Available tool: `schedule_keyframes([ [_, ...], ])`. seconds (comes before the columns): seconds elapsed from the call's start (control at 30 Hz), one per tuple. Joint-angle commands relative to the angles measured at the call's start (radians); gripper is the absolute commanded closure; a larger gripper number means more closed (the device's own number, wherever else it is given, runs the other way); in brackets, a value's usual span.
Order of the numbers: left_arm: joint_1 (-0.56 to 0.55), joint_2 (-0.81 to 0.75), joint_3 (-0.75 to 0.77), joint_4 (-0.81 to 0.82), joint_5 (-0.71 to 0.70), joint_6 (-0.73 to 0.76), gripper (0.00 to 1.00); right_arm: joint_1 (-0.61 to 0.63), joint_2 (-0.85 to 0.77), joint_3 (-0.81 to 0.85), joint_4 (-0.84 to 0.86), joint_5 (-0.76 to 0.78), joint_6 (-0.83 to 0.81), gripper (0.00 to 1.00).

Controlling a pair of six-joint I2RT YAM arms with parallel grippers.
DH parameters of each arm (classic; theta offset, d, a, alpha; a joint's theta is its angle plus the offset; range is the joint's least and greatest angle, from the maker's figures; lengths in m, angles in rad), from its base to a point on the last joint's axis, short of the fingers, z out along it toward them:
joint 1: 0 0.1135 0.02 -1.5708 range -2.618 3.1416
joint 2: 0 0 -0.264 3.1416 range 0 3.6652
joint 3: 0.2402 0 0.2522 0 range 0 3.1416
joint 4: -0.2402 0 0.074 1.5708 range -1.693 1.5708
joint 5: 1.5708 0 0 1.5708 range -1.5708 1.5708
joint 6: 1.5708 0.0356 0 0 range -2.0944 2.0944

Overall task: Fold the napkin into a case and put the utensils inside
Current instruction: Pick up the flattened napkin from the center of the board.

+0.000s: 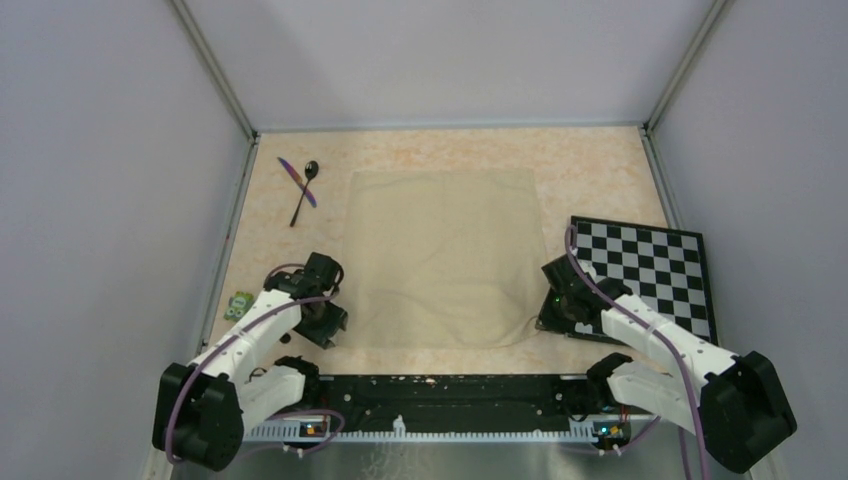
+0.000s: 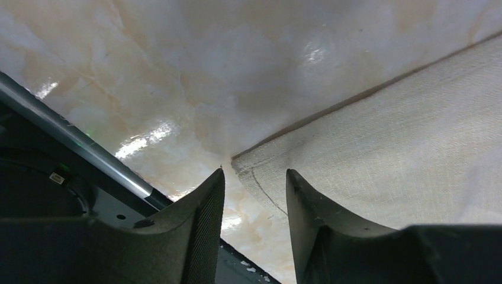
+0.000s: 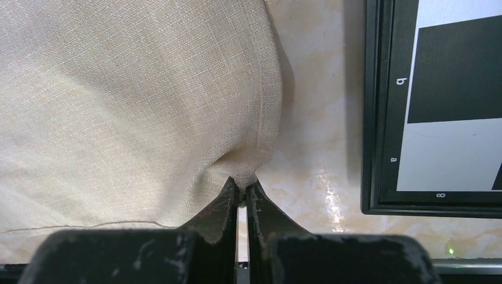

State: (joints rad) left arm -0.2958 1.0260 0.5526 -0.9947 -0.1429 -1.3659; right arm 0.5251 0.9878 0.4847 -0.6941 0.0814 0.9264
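**A:** Napkin (image 1: pixel 440 255) first, as the biggest thing on the table (image 1: pixel 600 170). Where does it lie?

**B:** It lies spread flat in the middle, a single layer and not yet a case. The checkerboard (image 1: pixel 645 275) sits just beside its right edge.

**A:** So the first fold is the step in hand. How is it done well?

**B:** As I judge it, both near corners need a firm pinch before anything lifts. Raise them together and level, carry them toward the far edge, and lay hem on hem so the crease runs straight. A lopsided lift would skew the pocket.

**A:** What has the right gripper (image 3: pixel 243 186) got?

**B:** Its jaws are pressed together on the napkin's near right hem. A small pucker of cloth rises just where they bite.

**A:** And the left gripper (image 2: pixel 254 177)?

**B:** It is low at the table with its jaws about half apart. The near left corner of the napkin sits in the gap between them, but nothing is clamped yet. It should have that corner fully pinched before either arm rises, or the cloth will drag on one side.

**A:** Where are the utensils?

**B:** They are well apart from the cloth, at the far left of the table. The black spoon (image 1: pixel 311 169) and the purple knife (image 1: pixel 290 172) lie crossed over each other, with neither arm near them.
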Motion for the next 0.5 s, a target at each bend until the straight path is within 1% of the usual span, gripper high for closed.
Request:
schedule_keyframes([
  [0.0,0.003,0.004,-0.058,0.035,0.066,-0.097,0.52,-0.006,-0.021,0.023,0.022,0.016,-0.015,1.00],
  [0.07,0.003,-0.012,-0.073,0.053,0.073,-0.097,0.52,-0.007,-0.021,0.027,0.019,0.017,-0.014,1.00],
  [0.17,0.003,0.002,-0.078,0.059,0.078,-0.094,0.47,-0.007,-0.023,0.037,0.000,0.030,-0.006,1.00],
  [0.23,0.003,0.042,-0.079,0.056,0.085,-0.087,0.44,-0.006,-0.027,0.041,-0.011,0.040,0.002,1.00],
  [0.37,0.003,0.129,-0.069,0.088,0.049,-0.060,0.44,-0.006,-0.043,0.045,-0.025,0.048,0.016,1.00],
  [0.43,0.003,0.154,-0.067,0.106,0.032,-0.050,0.45,-0.007,-0.054,0.043,-0.034,0.052,0.025,1.00],
  [0.47,0.003,0.161,-0.069,0.112,0.021,-0.050,0.47,-0.007,-0.058,0.045,-0.036,0.053,0.029,1.00],
])
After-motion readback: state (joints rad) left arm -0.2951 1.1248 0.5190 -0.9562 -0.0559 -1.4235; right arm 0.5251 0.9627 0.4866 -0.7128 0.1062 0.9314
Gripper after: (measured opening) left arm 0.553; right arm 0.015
